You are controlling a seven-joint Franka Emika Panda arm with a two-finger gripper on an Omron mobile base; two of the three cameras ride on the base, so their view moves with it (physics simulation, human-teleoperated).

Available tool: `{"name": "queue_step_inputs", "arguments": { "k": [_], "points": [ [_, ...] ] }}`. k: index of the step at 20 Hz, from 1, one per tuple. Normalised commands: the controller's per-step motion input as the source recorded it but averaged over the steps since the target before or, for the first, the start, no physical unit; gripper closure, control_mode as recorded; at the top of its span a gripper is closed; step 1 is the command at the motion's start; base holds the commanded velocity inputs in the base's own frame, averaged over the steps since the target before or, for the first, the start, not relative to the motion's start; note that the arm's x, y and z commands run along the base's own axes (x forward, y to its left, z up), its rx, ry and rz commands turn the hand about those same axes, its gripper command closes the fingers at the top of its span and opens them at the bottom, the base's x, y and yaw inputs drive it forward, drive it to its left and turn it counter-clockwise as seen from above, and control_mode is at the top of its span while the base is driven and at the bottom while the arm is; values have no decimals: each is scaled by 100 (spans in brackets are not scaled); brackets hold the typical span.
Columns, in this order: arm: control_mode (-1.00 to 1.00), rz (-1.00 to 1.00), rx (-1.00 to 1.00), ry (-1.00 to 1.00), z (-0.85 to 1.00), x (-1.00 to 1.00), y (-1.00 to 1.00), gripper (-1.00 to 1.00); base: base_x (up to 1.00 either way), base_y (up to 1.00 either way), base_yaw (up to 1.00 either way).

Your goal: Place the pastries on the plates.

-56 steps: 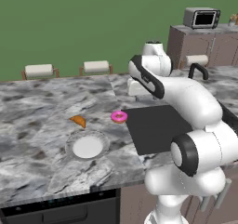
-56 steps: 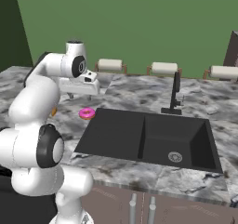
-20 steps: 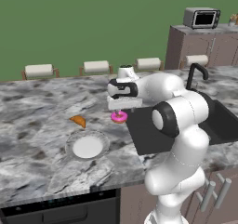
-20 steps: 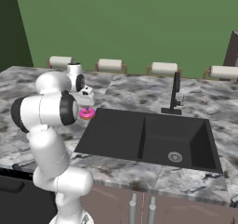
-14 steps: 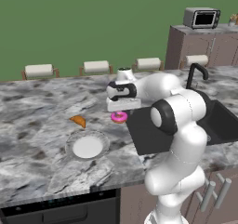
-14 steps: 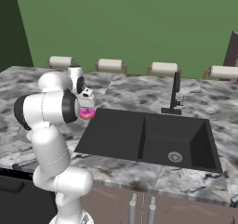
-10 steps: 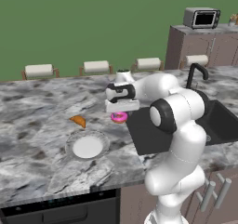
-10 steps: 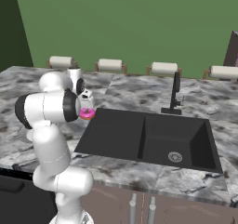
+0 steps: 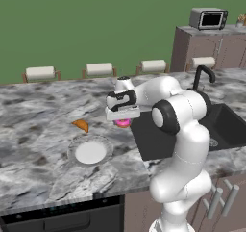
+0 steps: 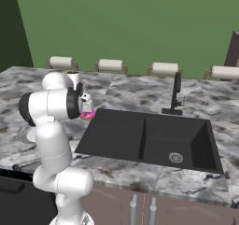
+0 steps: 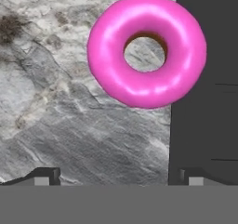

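A: What's the setting?

B: A kitchen with a green back wall and a long grey marbled counter (image 9: 43,106), with a black sink (image 10: 149,137) let into it.

A: Nearest things first?

B: On the counter's front part lies the plate with a white centre and grey rim (image 9: 90,152), bare. Just beyond it, a little to the left and apart from it, lies the croissant (image 9: 81,125), on the stone.

A: And the gripper?

B: The gripper (image 11: 118,175) hangs low over the pink donut (image 9: 122,123), its fingertips (image 11: 44,175) spread wide with nothing between them. In the hand view the donut (image 11: 146,49) lies flat, mostly on the marble, its edge overlapping the sink's dark rim (image 11: 204,86).

A: Farther back?

B: A black faucet (image 10: 175,95) stands behind the sink. Along the counter's far edge stand pale chair backs (image 9: 99,69). On a brown cabinet at the far right sits a microwave (image 9: 208,18).

A: Any writing or labels?

B: None that I can read; the microwave front is too small to tell.
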Motion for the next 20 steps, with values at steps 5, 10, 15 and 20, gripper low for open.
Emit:
{"name": "queue_step_inputs", "arguments": {
  "k": [5, 10, 15, 20],
  "points": [
    [-100, 0, 0, 0, 0, 10, 1, -100, 0, 0, 0],
    [-100, 0, 0, 0, 0, 12, 0, -100, 0, 0, 0],
    [-100, 0, 0, 0, 0, 24, 0, -100, 0, 0, 0],
    [-100, 0, 0, 0, 0, 27, 1, -100, 0, 0, 0]
  ]
}}
